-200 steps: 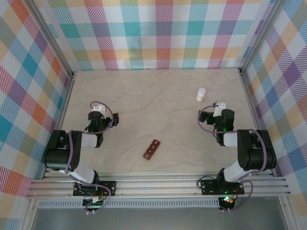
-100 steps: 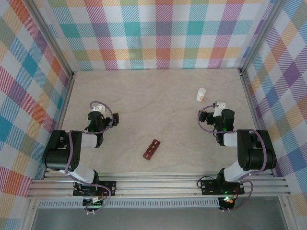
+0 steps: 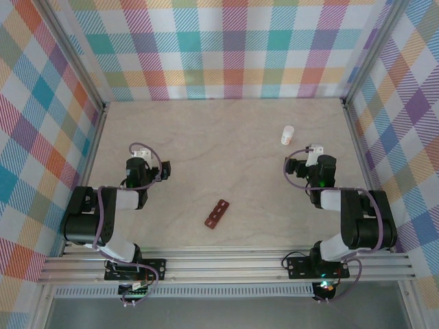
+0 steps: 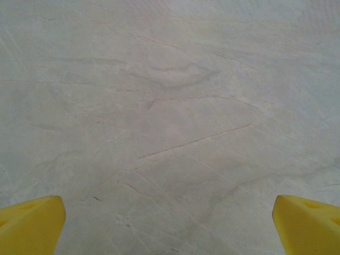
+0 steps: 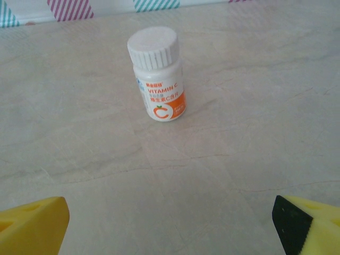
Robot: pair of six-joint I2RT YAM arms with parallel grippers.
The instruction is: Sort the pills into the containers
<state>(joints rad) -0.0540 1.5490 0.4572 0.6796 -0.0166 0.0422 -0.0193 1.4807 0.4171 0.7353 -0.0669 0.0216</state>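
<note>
Nearest my bases, between my two arms, the containers [image 3: 217,213] lay on the table [image 3: 226,130]. They were a dark red-brown strip set at a slant, touched by nothing. From above the strip was too small for me to say whether its lids were up or down.

A little farther out, my left gripper [image 4: 169,226] hung over bare tabletop, its yellow fingers [image 4: 29,223] spread wide with nothing between them. My right gripper [image 5: 170,228] was likewise wide apart and empty. It pointed at the white vitamin C bottle [image 5: 157,74], which stood upright ahead of it, cap on, toward the far right of the table.

I saw no loose pills, so I judged them to be inside that bottle. As I read it, the sorting itself had not begun, and the step in hand was the reach for the bottle. The next move called for my right gripper to straddle the bottle's body squarely and close without tipping it. After that, the cap would likely need my left gripper's help.
</note>
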